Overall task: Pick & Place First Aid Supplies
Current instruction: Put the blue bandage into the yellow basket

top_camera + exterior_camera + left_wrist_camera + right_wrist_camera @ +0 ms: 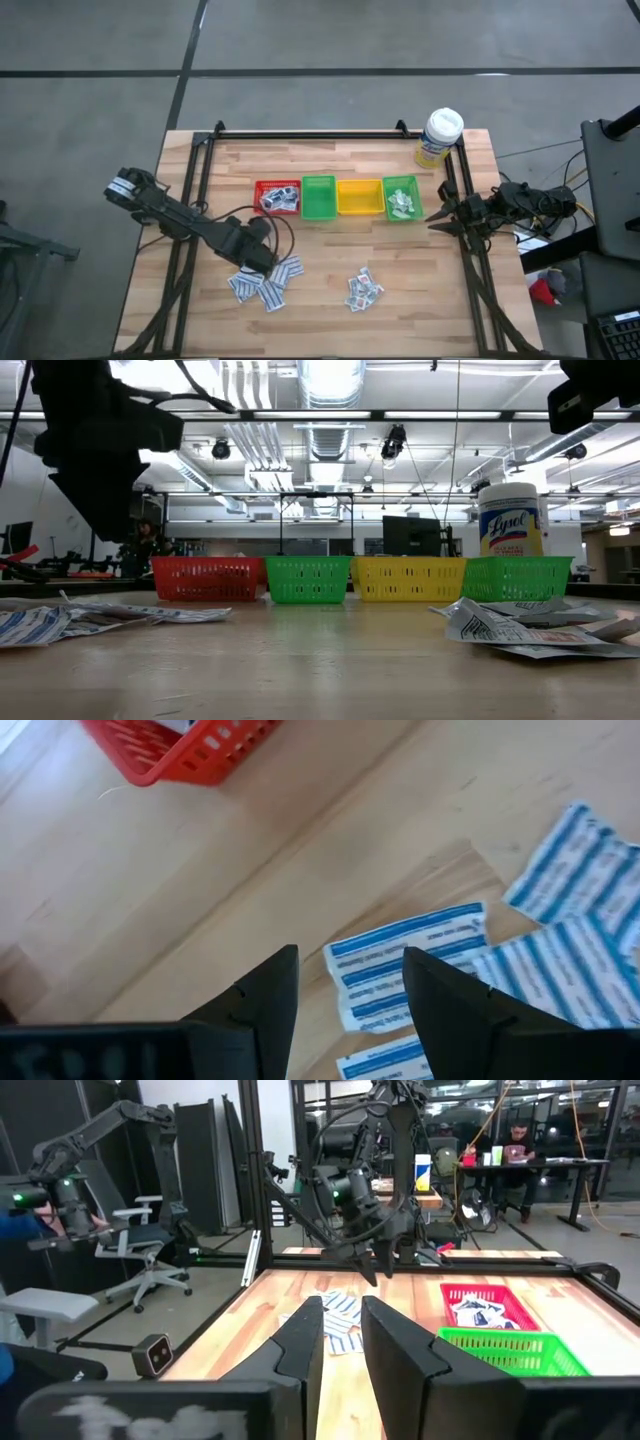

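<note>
From overhead I can't see the left gripper (262, 262) fingertips; the arm's dark body covers them. Its wrist camera settles it: the fingers (262, 1005) are spread, nothing between them, hanging over blue-striped packets (405, 960) on the wood. That left pile (265, 283) lies toward the near edge, partly under the gripper. A second, smaller pile (363, 289) sits well apart to the right, with bare table between the two.

Four bins stand in a row mid-table: red bin (277, 197) with packets inside, green bin (319, 197), yellow bin (359, 196), and another green bin (402, 198) holding a few packets. From table height the bin walls hide all contents. A bottle (439, 137) stands near the far right corner.

The right gripper (434, 218) waits at the table's right edge, beside the end green bin, clear of everything. Its fingers (300, 1342) stand a narrow gap apart, empty.

In the low view the left arm is cut off at the top, a dark mass only. The near strip of table is open.
</note>
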Controlling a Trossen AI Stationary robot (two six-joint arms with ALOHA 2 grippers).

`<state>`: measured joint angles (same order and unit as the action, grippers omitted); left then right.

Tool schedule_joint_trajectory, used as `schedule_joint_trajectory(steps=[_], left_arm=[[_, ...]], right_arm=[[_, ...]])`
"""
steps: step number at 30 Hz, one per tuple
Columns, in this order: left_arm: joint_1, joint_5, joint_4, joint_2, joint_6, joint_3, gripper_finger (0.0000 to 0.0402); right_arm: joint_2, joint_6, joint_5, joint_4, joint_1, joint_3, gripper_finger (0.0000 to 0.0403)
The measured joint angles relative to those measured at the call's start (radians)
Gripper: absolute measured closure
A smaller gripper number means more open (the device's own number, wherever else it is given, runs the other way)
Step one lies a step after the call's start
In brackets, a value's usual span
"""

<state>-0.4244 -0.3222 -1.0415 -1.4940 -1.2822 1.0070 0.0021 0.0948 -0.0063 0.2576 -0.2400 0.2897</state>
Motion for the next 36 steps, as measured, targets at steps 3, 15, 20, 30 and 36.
schedule_joint_trajectory(steps=[3, 15, 20, 30, 36], left_arm=[[0.000, 0.000, 0.002, 0.000, -0.002, -0.003, 0.0221], [0.004, 0.078, 0.002, 0.000, -0.260, -0.051, 0.0221], [0.005, 0.099, 0.021, 0.000, -0.317, -0.085, 0.0221], [0.013, 0.105, 0.170, -0.002, -0.287, -0.162, 0.0221], [0.015, 0.124, 0.222, -0.002, -0.287, -0.201, 0.0221]], right_arm=[[0.000, 0.002, 0.000, 0.000, 0.000, 0.000, 0.0329], [0.000, 0.002, 0.000, 0.000, 0.000, 0.000, 0.0312], [0.000, 0.002, 0.000, 0.000, 0.000, 0.000, 0.0317], [0.001, 0.002, 0.001, 0.001, 0.000, 0.000, 0.0335], [0.001, 0.002, 0.001, 0.001, 0.000, 0.000, 0.0327]])
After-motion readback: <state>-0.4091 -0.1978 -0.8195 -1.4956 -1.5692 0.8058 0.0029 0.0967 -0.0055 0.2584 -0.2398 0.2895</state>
